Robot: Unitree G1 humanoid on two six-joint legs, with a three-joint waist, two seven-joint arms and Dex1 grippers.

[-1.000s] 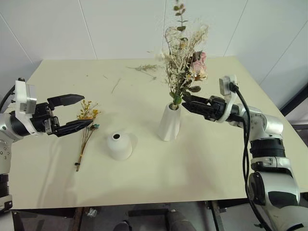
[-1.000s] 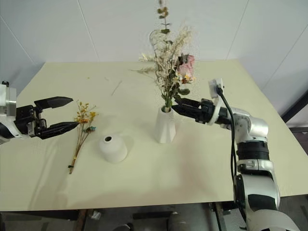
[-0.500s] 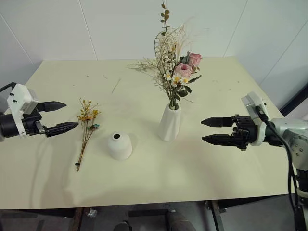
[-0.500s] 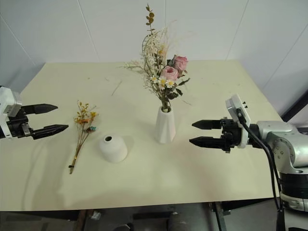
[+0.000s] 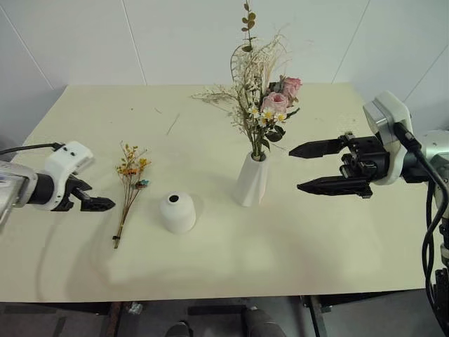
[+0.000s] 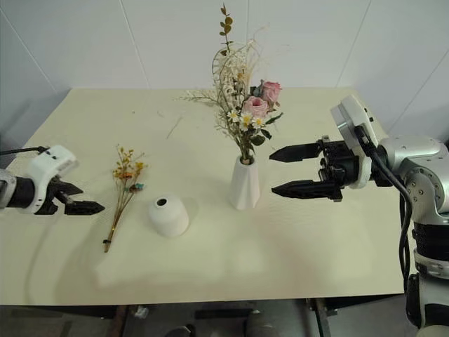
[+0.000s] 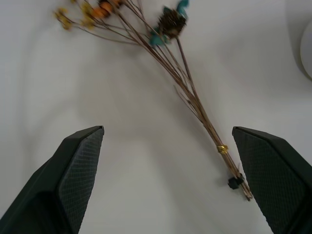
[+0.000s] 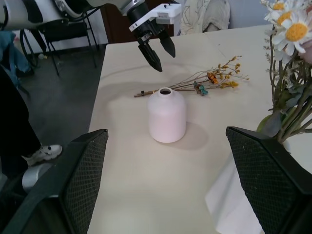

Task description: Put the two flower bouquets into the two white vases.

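Note:
The large bouquet (image 5: pixel 263 105) of pink roses, daisies and grasses stands upright in the tall white vase (image 5: pixel 252 181) at mid-table. My right gripper (image 5: pixel 295 169) hangs open to its right, clear of the stems and pointing toward it. The short white vase (image 5: pixel 177 212) stands empty left of the tall one. Further left the small yellow-orange bouquet (image 5: pixel 128 189) lies flat on the table. My left gripper (image 5: pixel 95 201) is open, tilted down just left of its stems; the left wrist view shows those stems (image 7: pixel 195 102) between the wide-apart fingers (image 7: pixel 80 161).
Loose dried twigs (image 5: pixel 170 124) lie scattered toward the table's far side, more of them (image 5: pixel 210 96) behind the tall vase. The cream table (image 5: pixel 231 260) has bare surface in front of both vases. A white wall stands close behind the far edge.
My right gripper has drawn back to the right from the stems at the tall vase's mouth, leaving the large bouquet standing. My left gripper has sunk, moved left and tipped downward beside the sprig.

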